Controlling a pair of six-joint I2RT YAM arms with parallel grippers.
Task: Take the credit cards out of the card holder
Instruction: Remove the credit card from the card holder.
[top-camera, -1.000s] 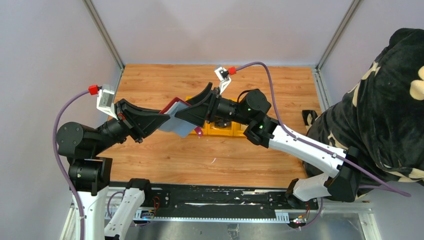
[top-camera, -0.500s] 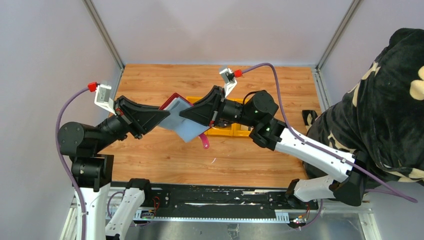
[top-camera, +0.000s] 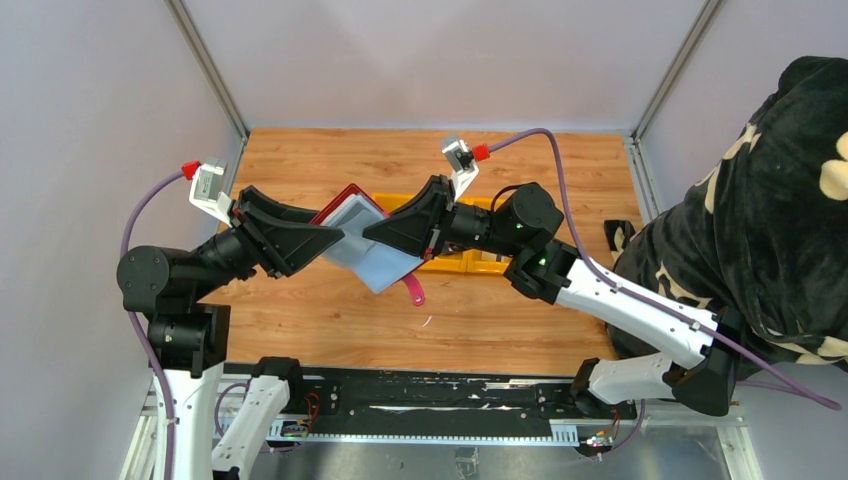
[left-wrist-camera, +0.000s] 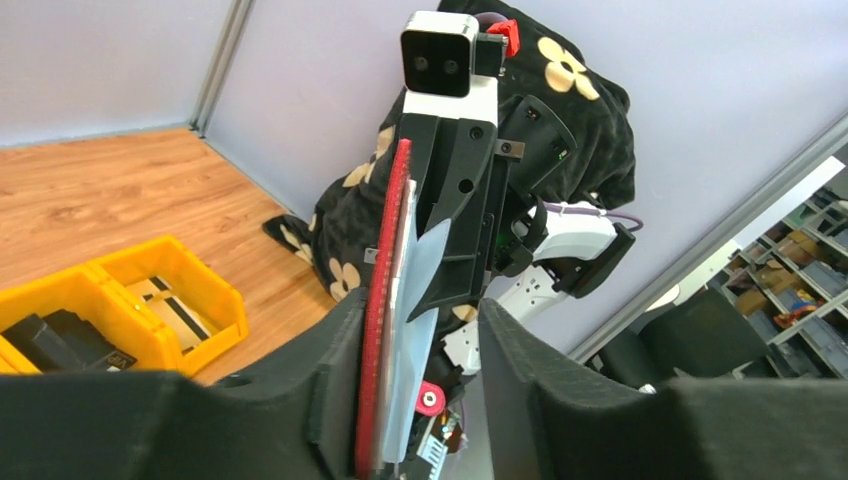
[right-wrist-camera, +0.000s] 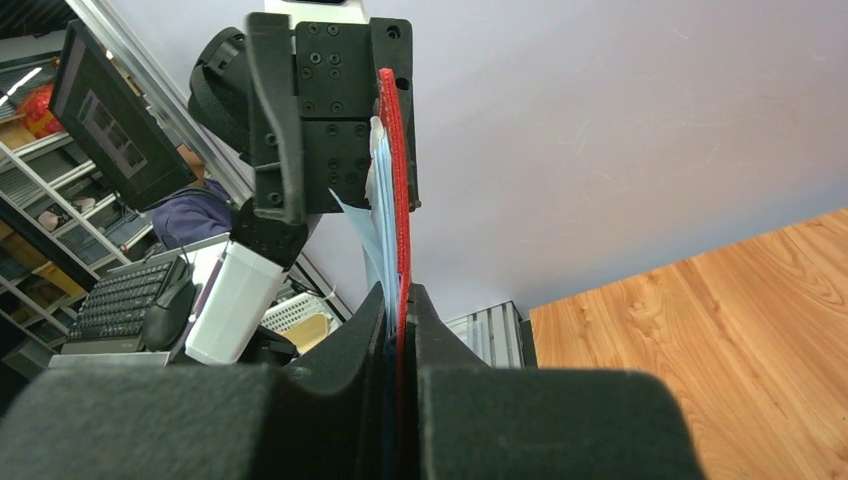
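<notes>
- Top external view. Item: card holder (top-camera: 372, 258), dark red, open, grey-blue lining facing up, carried in the air over the wooden table (top-camera: 300, 310) between the two arms. Pink-red closing tab (top-camera: 413, 291) hangs from its near lower corner.
- Same view. Left gripper (top-camera: 338, 233) meets the holder from the left, right gripper (top-camera: 371, 233) from the right. Yellow bin (top-camera: 478, 264) lies on the table behind the right gripper.
- Same view. Credit cards: not distinguishable from the lining.
- Left wrist view. Holder seen edge-on and upright, between the left gripper's fingers (left-wrist-camera: 300, 400). Jaws stand apart: the red outer face lies against one finger, and a clear gap separates the lining side from the other finger.
- Same view. Right gripper (left-wrist-camera: 450, 190) faces from the far side of the holder. Yellow bin (left-wrist-camera: 205, 300) sits lower left, with dark contents. A black floral blanket (left-wrist-camera: 565, 110) is behind.
- Right wrist view. Right gripper's fingers (right-wrist-camera: 345, 345) pinched nearly together on the holder's near edge, red cover and pale lining layers rising between them. Left gripper (right-wrist-camera: 325, 120) stands at the far edge.
</notes>
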